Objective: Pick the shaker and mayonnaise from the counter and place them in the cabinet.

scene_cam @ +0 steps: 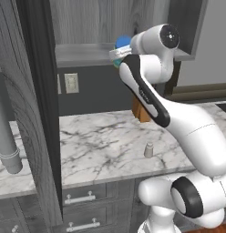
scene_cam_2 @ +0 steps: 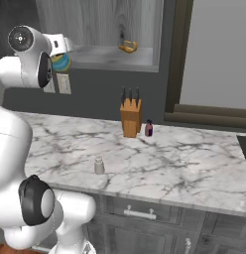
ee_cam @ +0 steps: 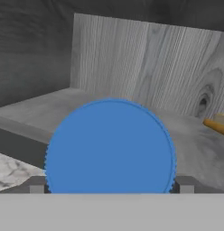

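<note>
The mayonnaise (ee_cam: 110, 146) was clamped between the gripper (ee_cam: 110, 185) fingers, raised at the cabinet (ee_cam: 145, 67) shelf edge. The shaker (scene_cam: 148, 150) was left upright on the counter (scene_cam: 101, 141).

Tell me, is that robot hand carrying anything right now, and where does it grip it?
Yes: the gripper holds the mayonnaise jar by its sides, a finger on each side just below the blue lid, at the front edge of the cabinet shelf.

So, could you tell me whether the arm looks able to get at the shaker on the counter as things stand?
Probably yes: the shaker stands alone on open counter, but the gripper straddles the mayonnaise jar at the cabinet.
</note>
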### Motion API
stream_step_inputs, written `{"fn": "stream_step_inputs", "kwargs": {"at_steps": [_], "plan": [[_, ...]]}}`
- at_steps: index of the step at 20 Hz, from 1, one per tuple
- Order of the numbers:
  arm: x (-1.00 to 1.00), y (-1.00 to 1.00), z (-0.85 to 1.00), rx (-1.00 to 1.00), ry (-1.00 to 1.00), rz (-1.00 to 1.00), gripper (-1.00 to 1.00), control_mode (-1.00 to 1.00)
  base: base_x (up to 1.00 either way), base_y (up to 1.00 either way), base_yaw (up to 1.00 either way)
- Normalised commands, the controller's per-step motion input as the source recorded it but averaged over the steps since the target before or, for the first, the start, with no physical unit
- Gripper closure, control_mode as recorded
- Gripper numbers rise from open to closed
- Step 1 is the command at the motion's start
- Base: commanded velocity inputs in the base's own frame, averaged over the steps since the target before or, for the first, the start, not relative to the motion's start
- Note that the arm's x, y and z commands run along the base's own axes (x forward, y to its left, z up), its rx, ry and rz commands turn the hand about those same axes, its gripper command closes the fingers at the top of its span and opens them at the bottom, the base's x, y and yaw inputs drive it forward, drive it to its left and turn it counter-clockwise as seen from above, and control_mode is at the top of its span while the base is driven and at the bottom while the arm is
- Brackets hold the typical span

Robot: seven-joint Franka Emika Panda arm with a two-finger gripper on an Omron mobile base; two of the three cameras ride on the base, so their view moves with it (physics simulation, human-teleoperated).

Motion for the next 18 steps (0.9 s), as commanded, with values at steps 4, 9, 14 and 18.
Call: {"fn": "stream_step_inputs", "kwargs": {"at_steps": [4, 9, 14, 18], "plan": [[0.00, -0.13, 0.20, 0.00, -0.02, -0.01, 1.00, -1.00, 0.00, 0.00, 0.00], [0.12, -0.20, 0.03, 0.00, 0.00, 0.00, 1.00, -1.00, 0.00, 0.00, 0.00], [0.30, -0.25, 0.00, 0.00, 0.00, 0.00, 1.00, -1.00, 0.00, 0.00, 0.00], [0.35, -0.21, 0.00, 0.00, 0.00, 0.00, 1.00, -1.00, 0.00, 0.00, 0.00]]}}
